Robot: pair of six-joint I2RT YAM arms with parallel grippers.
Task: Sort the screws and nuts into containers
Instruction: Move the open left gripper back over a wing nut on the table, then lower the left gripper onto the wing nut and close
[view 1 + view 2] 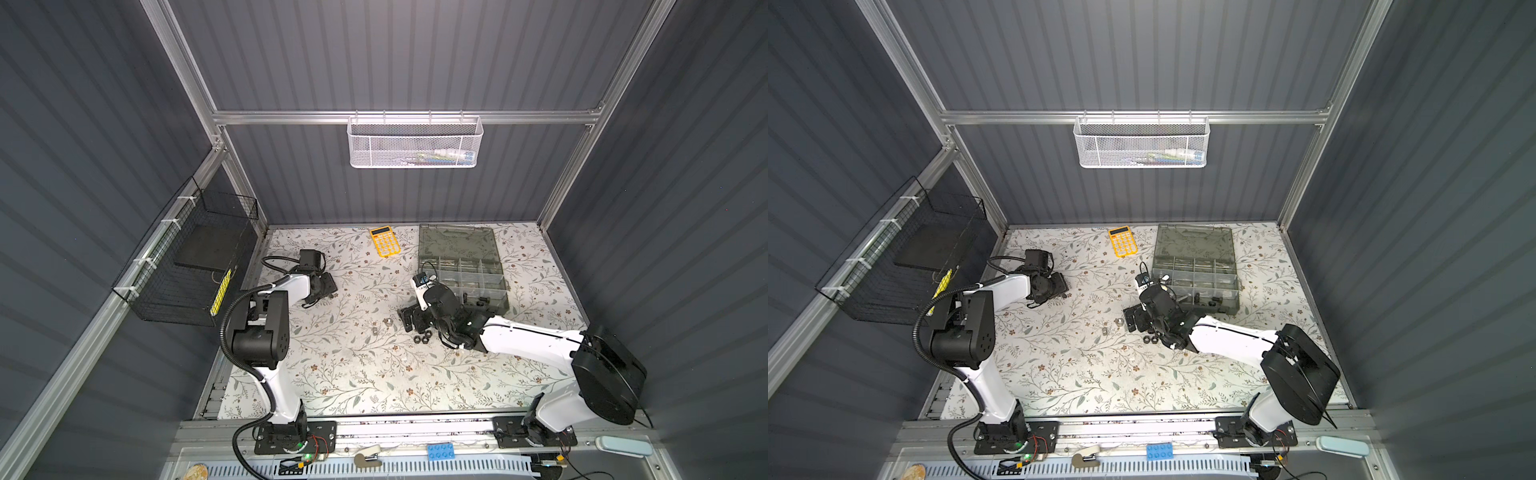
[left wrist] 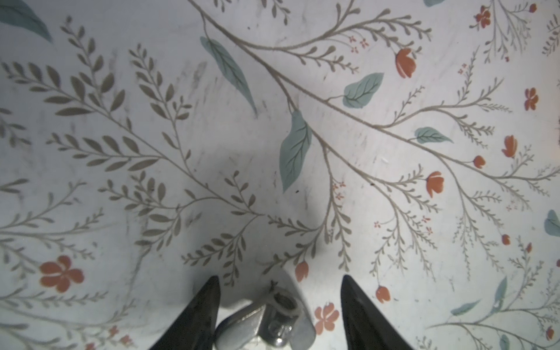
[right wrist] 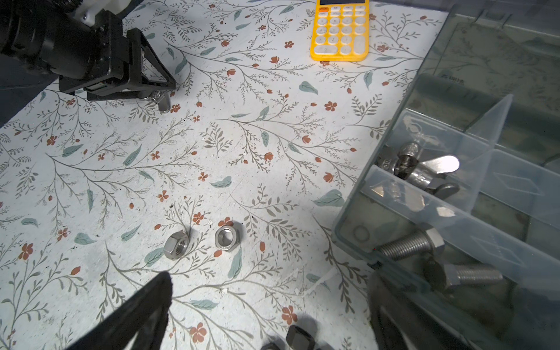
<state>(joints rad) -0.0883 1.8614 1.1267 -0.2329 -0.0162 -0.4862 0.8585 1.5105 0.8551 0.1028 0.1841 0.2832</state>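
On the floral table (image 1: 353,374), bolts (image 3: 406,245) sit in the box (image 3: 348,224); silver nuts (image 3: 177,244) and black nuts (image 1: 419,338) lie loose. Left gripper (image 2: 278,277), half-open, straddles a wing nut (image 2: 272,315); right gripper (image 3: 269,278) gapes wide, empty.

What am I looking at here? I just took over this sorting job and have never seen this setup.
Two robot arms work at a flowered table. Both top views look down on the whole scene; each wrist view looks out along one arm's gripper. The left gripper stands open around a silver wing nut, not yet clamped. The right gripper is open and empty, near the organizer box. Loose on the table: two silver nuts, some black nuts, a yellow calculator.
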